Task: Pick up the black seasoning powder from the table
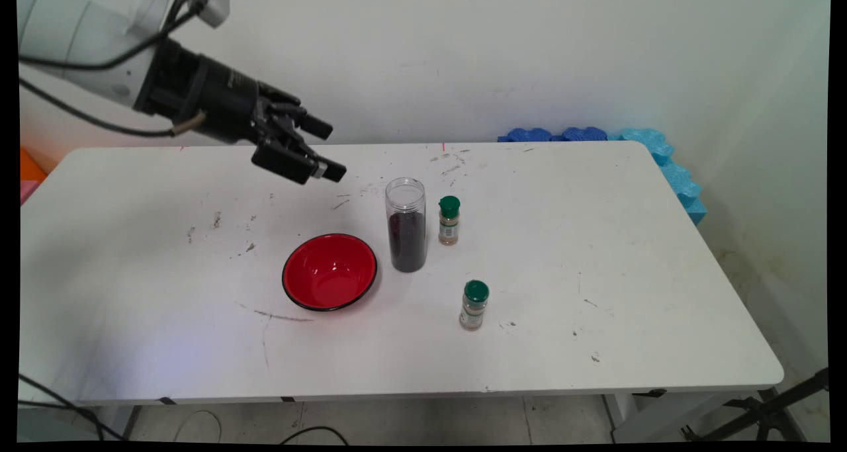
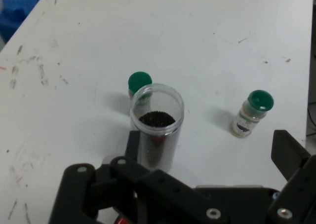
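claw (image 1: 324,149) spread apart, empty, raised up-left of the clear jar (image 1: 405,224).

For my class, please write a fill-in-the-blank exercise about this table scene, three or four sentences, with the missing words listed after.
1. The bowl on the white table is ____ inside.
2. Both spice jars, one beside the tall clear jar and one nearer the camera, have ____ caps.
3. The tall clear jar has no ____ on top.
4. The gripper, jaws open, holds ____.

Missing words: red; green; lid; nothing
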Controlling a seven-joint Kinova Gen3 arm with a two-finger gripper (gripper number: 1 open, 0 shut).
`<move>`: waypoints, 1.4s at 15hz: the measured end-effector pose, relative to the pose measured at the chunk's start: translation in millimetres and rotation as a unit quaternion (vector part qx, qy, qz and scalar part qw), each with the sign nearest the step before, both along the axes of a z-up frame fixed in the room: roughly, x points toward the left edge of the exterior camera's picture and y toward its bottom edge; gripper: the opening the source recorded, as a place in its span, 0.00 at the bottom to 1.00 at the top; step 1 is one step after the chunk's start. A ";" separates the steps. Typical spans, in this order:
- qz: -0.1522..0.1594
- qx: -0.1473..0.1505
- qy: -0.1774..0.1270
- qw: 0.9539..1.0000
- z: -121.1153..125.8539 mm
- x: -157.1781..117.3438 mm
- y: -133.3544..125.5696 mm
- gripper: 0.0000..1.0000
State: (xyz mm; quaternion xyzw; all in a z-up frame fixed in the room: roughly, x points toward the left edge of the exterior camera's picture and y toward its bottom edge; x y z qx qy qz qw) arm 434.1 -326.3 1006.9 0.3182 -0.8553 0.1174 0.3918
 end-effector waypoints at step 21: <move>0.098 -0.017 -0.005 0.995 -110.9 -14.5 -12.1 1.00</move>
